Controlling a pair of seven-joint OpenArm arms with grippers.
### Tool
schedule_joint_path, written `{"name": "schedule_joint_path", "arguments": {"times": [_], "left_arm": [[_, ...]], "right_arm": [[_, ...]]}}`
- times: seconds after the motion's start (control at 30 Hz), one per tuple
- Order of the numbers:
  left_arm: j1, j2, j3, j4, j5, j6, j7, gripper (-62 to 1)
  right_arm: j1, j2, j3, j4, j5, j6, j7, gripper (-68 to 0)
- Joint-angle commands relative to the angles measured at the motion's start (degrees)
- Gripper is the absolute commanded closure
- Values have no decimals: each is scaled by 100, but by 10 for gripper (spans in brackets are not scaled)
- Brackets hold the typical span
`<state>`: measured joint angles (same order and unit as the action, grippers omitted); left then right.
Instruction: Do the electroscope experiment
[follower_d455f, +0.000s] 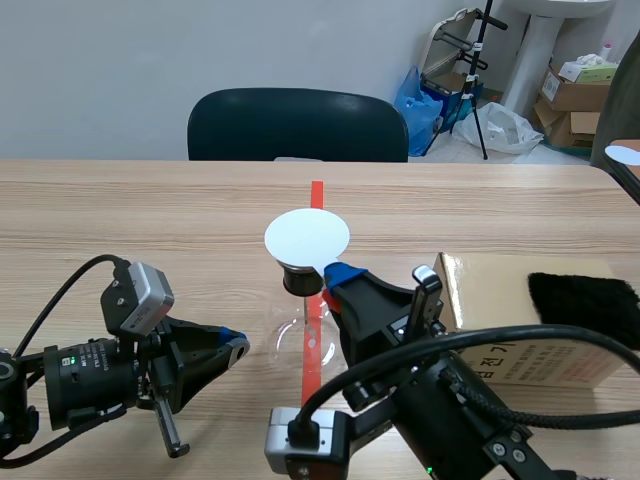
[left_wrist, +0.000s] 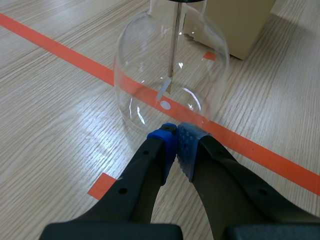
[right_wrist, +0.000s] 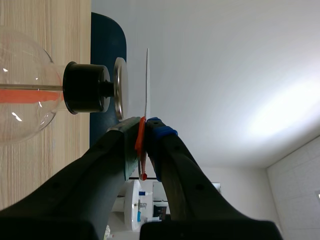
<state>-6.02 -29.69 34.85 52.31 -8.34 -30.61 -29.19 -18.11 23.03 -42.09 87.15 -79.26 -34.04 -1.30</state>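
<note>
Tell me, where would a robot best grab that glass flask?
Likely by the black stopper at its neck, coming from the side: the glass bulb is wide and smooth, and the white disc in the right tool hovers over the top.

The electroscope (follower_d455f: 295, 340) was a clear glass flask with a black stopper (follower_d455f: 300, 281), upright on the counter (follower_d455f: 150, 210), thin rod (left_wrist: 175, 45) hanging inside. A white disc (follower_d455f: 307, 237) sat flat just above its metal cap (right_wrist: 120, 87), not touching, red handle (right_wrist: 141, 145) pinched in the right pincer (right_wrist: 145, 131).

The disc (follower_d455f: 307, 236) hangs above the flask (follower_d455f: 290, 335); the box (follower_d455f: 500, 290) stands right of it, cloth (follower_d455f: 585, 305) on top.
</note>
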Motion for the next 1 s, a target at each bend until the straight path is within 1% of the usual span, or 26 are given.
{"name": "schedule_joint_path", "arguments": {"times": [0.0,0.57,0.77,0.97], "left_arm": [[-2,15,-4,90,-39,-20,-107,-32],[-2,15,-4,90,-39,-20,-146,-31],[-2,15,-4,90,-39,-20,-146,-32],[-2,15,-4,90,-39,-20,-146,-32]], "right_arm": [[68,31,39,90,-2,-59,22,-9],[68,31,39,90,-2,-61,11,-9],[68,33,39,90,-2,-61,-339,-9],[68,33,39,90,-2,-61,-953,-9]]}}
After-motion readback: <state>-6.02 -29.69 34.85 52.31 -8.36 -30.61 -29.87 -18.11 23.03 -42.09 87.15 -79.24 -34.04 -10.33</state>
